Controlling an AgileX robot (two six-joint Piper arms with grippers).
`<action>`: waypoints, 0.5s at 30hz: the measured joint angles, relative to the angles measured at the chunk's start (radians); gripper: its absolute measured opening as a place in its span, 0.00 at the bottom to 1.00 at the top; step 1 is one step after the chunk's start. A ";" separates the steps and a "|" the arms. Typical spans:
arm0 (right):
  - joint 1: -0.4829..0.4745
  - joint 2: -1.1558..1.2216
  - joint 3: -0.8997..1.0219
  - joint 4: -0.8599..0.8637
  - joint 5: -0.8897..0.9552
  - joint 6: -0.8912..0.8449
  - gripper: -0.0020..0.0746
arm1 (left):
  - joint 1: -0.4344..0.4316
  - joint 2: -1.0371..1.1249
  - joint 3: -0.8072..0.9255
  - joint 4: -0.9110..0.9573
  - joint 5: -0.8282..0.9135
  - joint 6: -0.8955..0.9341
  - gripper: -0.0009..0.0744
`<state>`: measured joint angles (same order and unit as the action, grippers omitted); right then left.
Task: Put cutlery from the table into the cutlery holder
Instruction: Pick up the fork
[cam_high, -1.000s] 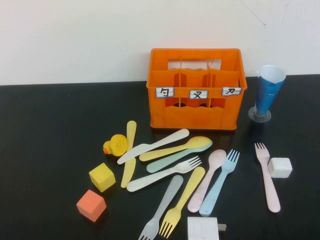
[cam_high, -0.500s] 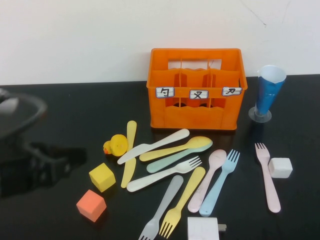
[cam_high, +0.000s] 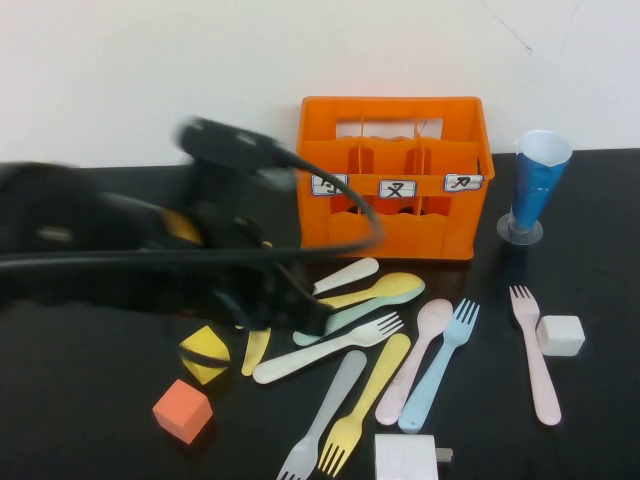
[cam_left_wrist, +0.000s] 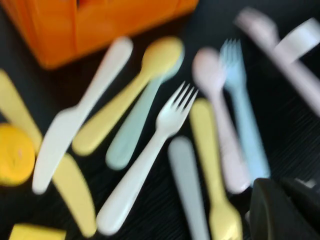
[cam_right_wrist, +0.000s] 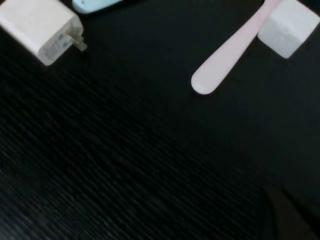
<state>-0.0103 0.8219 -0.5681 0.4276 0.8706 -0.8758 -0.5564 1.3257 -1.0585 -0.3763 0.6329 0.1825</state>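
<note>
Sweeping over the cutlery near the middle of the worktop, the closed, empty left pincer is risking scattering the white fork; the right pincer, unseen, is closed too.

We see a matte black worktop and an orange cutlery holder with white labels bearing black characters. The cutlery is pastel: a white fork, a yellow spoon, a pale green spoon, a pink spoon, a blue fork, a grey fork. The cubes are yellow and orange; the cone cup is blue.
</note>
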 joint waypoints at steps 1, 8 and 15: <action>0.000 0.000 0.000 0.000 0.000 -0.004 0.02 | -0.029 0.031 -0.016 0.072 0.012 -0.069 0.01; 0.000 0.000 0.000 0.000 0.002 -0.016 0.02 | -0.117 0.225 -0.089 0.244 0.111 -0.228 0.01; 0.000 0.000 0.000 0.010 0.038 -0.020 0.02 | -0.118 0.371 -0.119 0.255 0.124 -0.241 0.08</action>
<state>-0.0103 0.8219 -0.5681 0.4377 0.9082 -0.8958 -0.6742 1.6970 -1.1774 -0.1213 0.7570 -0.0583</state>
